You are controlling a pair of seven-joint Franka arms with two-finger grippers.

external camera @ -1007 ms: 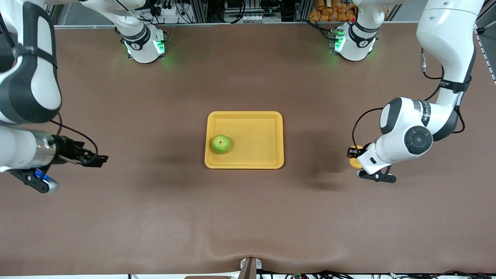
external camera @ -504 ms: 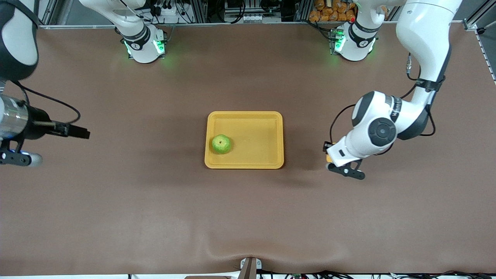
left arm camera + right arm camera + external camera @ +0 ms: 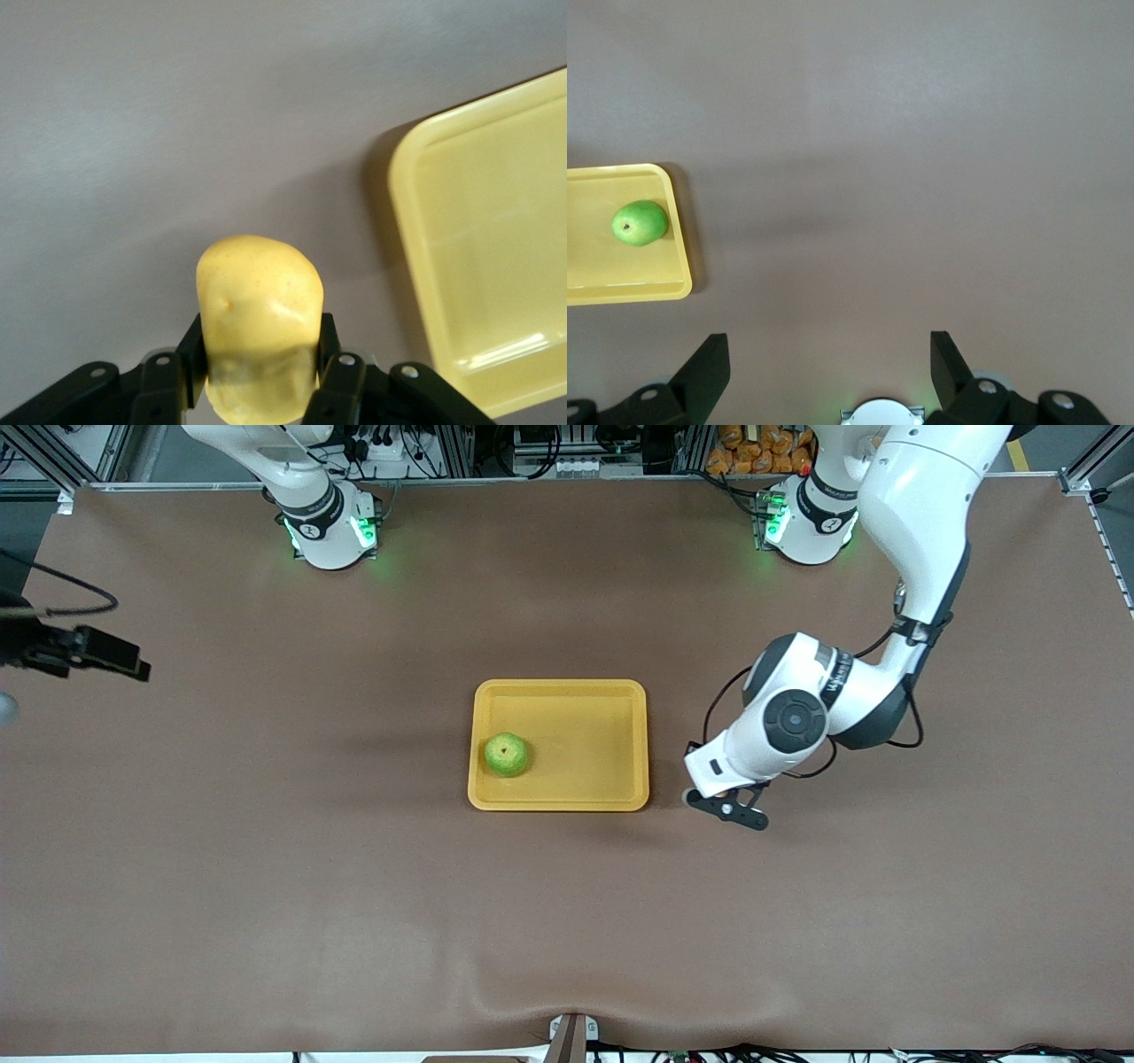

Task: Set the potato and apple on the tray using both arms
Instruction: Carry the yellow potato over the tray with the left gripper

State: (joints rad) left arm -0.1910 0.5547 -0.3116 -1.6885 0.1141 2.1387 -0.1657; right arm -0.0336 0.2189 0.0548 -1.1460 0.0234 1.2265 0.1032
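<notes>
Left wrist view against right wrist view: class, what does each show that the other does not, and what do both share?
Only the left wrist view shows the potato, clamped in the left gripper over bare table beside the tray. Only the right wrist view shows the apple lying in the tray and the right gripper, open and empty. Both show the yellow tray and the brown table.

The left gripper (image 3: 257, 390) has carried the potato (image 3: 259, 332) toward the tray (image 3: 638, 737).

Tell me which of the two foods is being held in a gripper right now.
The potato, clamped in the left gripper beside the tray; the apple sits free in it.
</notes>
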